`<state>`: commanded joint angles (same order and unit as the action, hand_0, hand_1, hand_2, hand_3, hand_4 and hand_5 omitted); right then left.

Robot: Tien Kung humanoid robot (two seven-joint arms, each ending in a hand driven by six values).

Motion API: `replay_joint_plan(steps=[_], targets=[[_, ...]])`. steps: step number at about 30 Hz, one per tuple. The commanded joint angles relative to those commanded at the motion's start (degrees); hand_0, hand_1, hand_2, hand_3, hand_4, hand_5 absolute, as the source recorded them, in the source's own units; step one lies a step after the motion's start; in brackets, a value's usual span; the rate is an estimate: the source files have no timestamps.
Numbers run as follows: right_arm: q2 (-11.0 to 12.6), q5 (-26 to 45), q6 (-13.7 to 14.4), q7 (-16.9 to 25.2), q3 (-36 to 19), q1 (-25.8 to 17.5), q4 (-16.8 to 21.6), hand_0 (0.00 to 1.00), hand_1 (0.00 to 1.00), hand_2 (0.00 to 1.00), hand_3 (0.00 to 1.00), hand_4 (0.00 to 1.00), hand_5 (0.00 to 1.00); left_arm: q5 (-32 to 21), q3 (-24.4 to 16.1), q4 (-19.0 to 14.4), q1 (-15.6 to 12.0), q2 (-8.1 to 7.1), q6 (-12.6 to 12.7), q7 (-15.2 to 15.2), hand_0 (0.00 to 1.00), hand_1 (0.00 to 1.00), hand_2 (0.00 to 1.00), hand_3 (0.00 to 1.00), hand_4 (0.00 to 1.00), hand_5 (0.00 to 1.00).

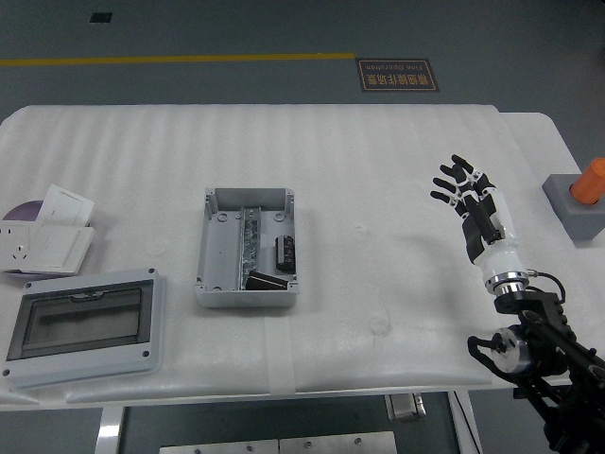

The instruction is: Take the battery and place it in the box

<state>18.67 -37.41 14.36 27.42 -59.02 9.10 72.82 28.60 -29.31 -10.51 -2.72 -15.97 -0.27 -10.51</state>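
A grey open box [218, 248] sits left of the table's middle. Inside it lie two dark cylindrical batteries: one upright in the picture [284, 253] by the right wall, one lying crosswise [267, 281] near the front wall. My right hand [465, 192] hovers over the table's right side, well apart from the box, fingers spread and holding nothing. The left arm does not show.
A separate, larger grey enclosure with a clear window [80, 324] lies at the front left. A white socket plate [43, 244], a card and a purple disc [21, 211] rest at the left edge. A grey block with an orange knob [581, 195] stands on the table at its right edge.
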Motion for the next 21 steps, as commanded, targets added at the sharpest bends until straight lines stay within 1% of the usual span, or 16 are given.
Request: replay_joint_plan(steps=[4,7,17,18,21], targets=[[0.95,-1.2,0.16,-0.67,-0.97,-0.67,1.26,0.648,0.69,0.745,0.783,0.871,0.571,-2.66,1.43,0.05,-0.39,0.08,0.07,0.5,0.571,0.628,0.538,0.565,0.624,0.279],[1.28,-2.4,0.34,-1.35,-1.33,-0.59,1.55,0.645,0.691,0.746,0.782,0.869,0.575,-2.91,1.45,0.09,-0.02,-0.01,0.06,0.64,0.571,0.628,0.538,0.565,0.624,0.279],[0.18,-4.99,0.45,-2.82,-2.85,-1.14,1.51,0.641,0.686,0.733,0.779,0.871,0.584,-2.55,1.21,0.11,0.84,0.04,0.03,0.61,0.572,0.628,0.539,0.565,0.624,0.281],[0.19,-5.17,0.49,-2.92,-3.06,-1.21,1.57,0.638,0.675,0.699,0.747,0.867,0.592,-2.54,1.2,0.11,0.86,0.06,0.03,0.59,0.574,0.63,0.537,0.563,0.624,0.28],[0.29,-5.97,0.73,-3.22,-4.11,-1.33,1.88,0.638,0.675,0.699,0.747,0.867,0.592,-2.61,1.29,0.1,0.93,0.13,0.05,0.59,0.574,0.63,0.537,0.563,0.624,0.28]])
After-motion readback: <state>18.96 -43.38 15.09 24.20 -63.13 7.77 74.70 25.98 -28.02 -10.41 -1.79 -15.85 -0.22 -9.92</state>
